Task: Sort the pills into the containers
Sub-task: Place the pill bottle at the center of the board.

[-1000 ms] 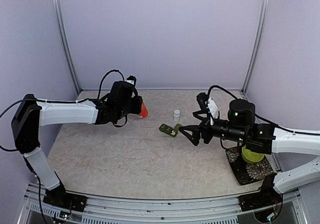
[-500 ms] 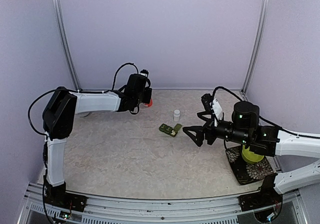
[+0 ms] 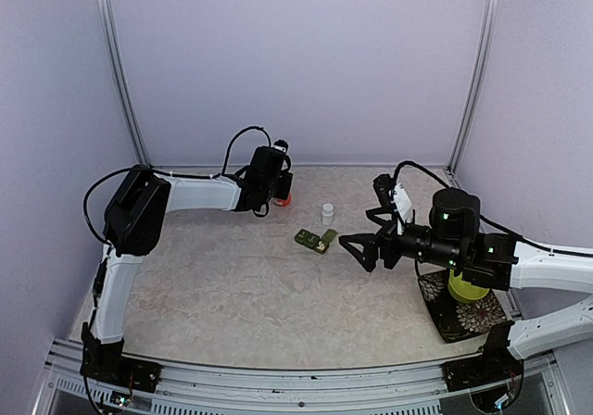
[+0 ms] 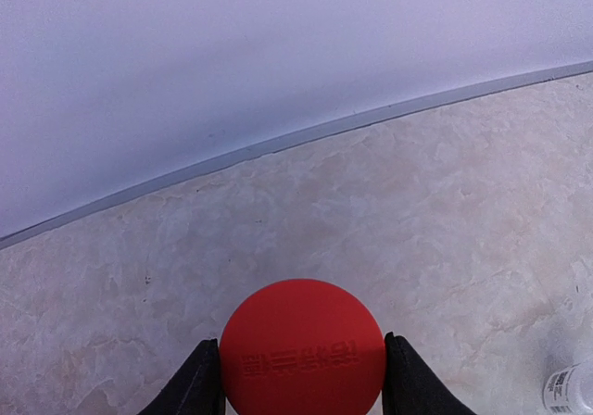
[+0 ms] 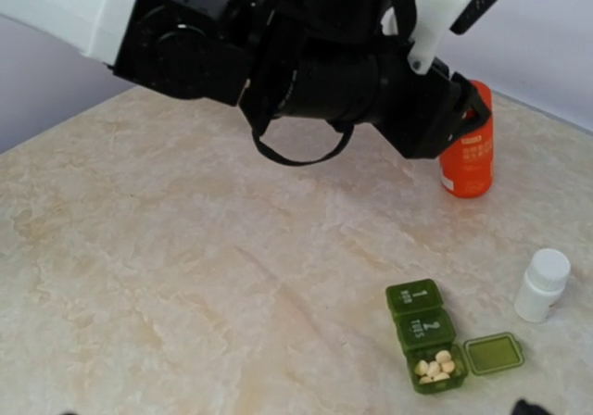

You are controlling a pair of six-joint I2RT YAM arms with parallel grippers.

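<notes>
The dark green pill box [image 3: 315, 240] lies mid-table. In the right wrist view the containers [image 5: 424, 318] show two shut lids, and the third compartment stands open with several pale pills [image 5: 435, 367] inside. My left gripper [image 3: 279, 191] is shut on the red-orange bottle [image 3: 286, 198] at the back of the table. The bottle's round red top [image 4: 302, 345] fills the gap between the black fingers [image 4: 199, 385]. It stands upright [image 5: 466, 151]. My right gripper [image 3: 351, 250] hangs open just right of the pill box, nothing in it.
A small white bottle [image 3: 327, 213] stands just behind the pill box, also seen in the wrist view as the white bottle [image 5: 542, 285]. A lime-green bowl [image 3: 463, 291] sits on a patterned mat [image 3: 460, 315] at the right, under my right arm. Walls enclose the table on three sides.
My left arm has swung right along the back of the table, carrying the red-orange bottle towards the centre. The right arm shifted slightly right, then stayed still, jaws open.
</notes>
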